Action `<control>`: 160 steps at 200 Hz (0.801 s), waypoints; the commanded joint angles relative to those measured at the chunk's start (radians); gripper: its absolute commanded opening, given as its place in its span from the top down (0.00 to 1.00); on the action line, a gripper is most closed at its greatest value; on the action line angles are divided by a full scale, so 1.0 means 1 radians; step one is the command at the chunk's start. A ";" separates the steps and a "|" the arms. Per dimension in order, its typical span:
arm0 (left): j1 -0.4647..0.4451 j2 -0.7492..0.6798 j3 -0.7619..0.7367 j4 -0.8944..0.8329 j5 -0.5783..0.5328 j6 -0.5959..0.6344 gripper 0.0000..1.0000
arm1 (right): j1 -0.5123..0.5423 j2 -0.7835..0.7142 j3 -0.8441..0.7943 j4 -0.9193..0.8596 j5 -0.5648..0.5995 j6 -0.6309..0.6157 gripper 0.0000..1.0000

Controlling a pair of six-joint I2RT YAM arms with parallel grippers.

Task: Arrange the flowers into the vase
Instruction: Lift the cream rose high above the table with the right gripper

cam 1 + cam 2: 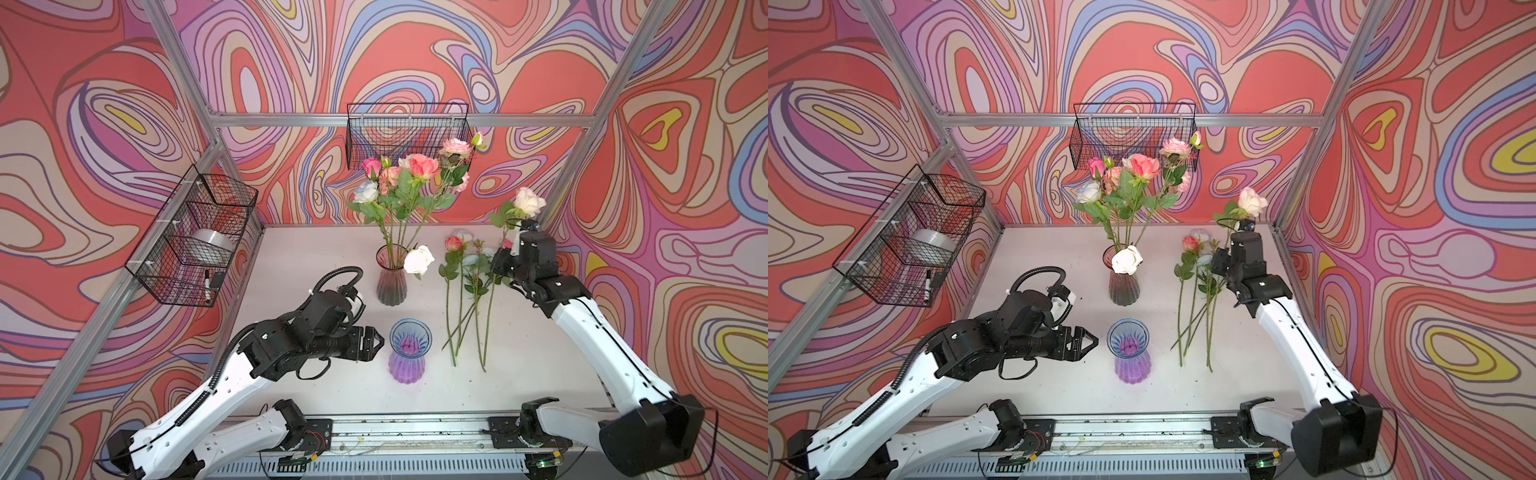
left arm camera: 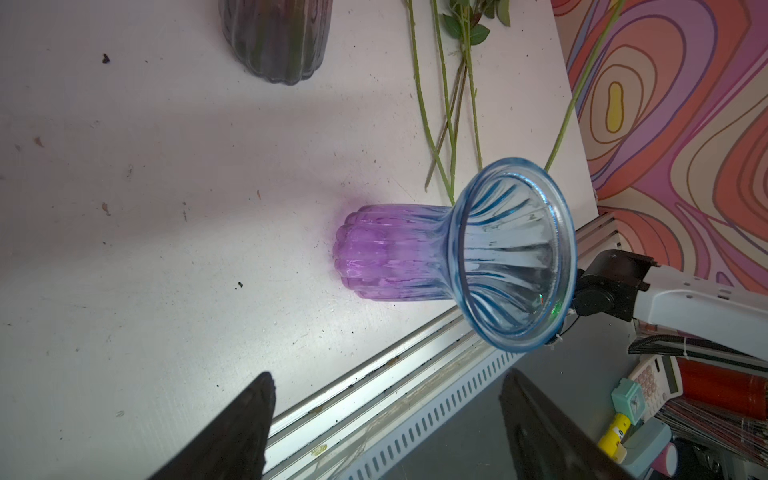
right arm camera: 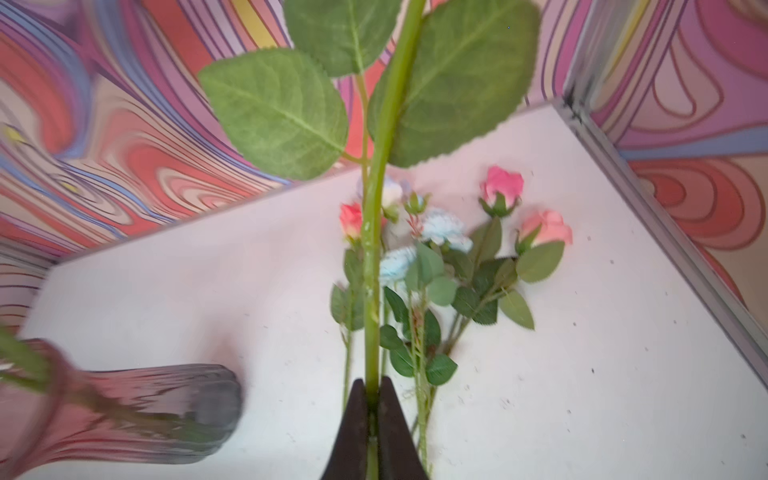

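Smoky pink vase [image 1: 1124,289]: upright toward the back, holding pink, coral and white roses [image 1: 1133,174].
Blue-purple vase [image 1: 1128,357]: upright, nearer the front.
Left end effector [image 1: 1093,341]: jaws parted, just beside that vase.
Loose roses [image 1: 1192,270]: lying on the surface [image 1: 1038,386].
White rose [image 1: 1252,201]: raised above the right end effector [image 1: 1219,264].

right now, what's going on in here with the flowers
A two-armed robot is partway through a flower arrangement. The right gripper is shut on the stem of a white rose, held up above the table at the back right. The left gripper is open and holds nothing, beside the blue and purple vase, which stands empty. The dark vase behind it holds a bunch, and a few roses lie loose on the table.
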 commanded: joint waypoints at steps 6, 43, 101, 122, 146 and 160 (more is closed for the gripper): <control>-0.001 -0.069 -0.122 0.068 -0.057 -0.030 0.16 | 0.027 -0.139 -0.049 0.177 -0.126 0.108 1.00; -0.001 -0.063 -0.356 0.253 -0.001 -0.115 0.22 | 0.083 -0.263 -0.061 0.322 -0.159 0.237 1.00; -0.002 -0.020 -0.546 0.518 0.073 -0.219 0.27 | 0.108 -0.313 -0.015 0.418 -0.204 0.329 1.00; -0.004 0.036 -0.540 0.555 0.081 -0.223 0.27 | 0.111 -0.291 0.002 0.447 -0.238 0.361 1.00; -0.009 0.125 -0.537 0.642 0.112 -0.237 0.28 | 0.117 -0.273 0.026 0.456 -0.243 0.373 1.00; -0.014 0.167 -0.517 0.663 0.122 -0.228 0.29 | 0.123 -0.262 0.028 0.469 -0.257 0.380 1.00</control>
